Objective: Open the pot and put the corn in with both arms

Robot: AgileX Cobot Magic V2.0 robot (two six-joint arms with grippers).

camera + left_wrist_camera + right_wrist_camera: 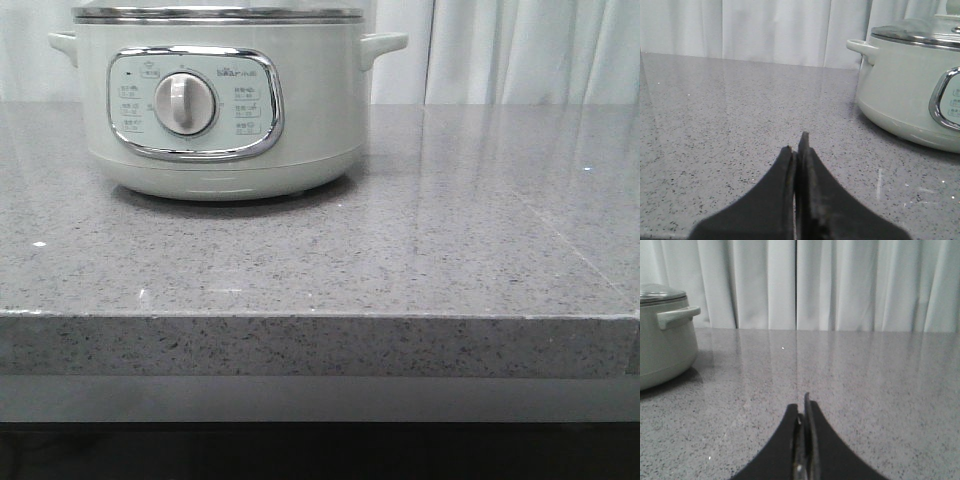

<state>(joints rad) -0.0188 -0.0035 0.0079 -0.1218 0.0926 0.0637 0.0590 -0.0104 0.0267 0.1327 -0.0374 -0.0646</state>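
The pot (218, 100) stands on the grey speckled countertop (400, 260), toward its far left part, with a white pleated curtain (840, 285) hanging behind it. In the left wrist view the left gripper (796, 142) sits low over bare stone, well apart from the pot, and its 2 black fingers are pressed together with nothing between them. In the right wrist view the right gripper (801, 402) is likewise clenched on nothing, its 2 dark tapered fingers meeting at the tips, and the pot lies well away to one side of it across open countertop. The pot is round, so it has no long axis along the counter; it stands upright, and its control panel (195, 103) faces the front camera. That panel is a rounded rectangle framed in bright chrome, with 1 round silvery dial (185, 103) at its middle and small printed labels around it. The body is smooth, pale grey-green and glossy, tapering slightly to a narrower base. 2 small side handles stick out level near the rim, 1 on each side. A lid (920, 34) with a steel rim closes the top. The countertop is polished stone, flecked with dark and white grains, and it reflects the curtain folds faintly; its front edge is thick and squared. No corn shows in any of the 3 views.
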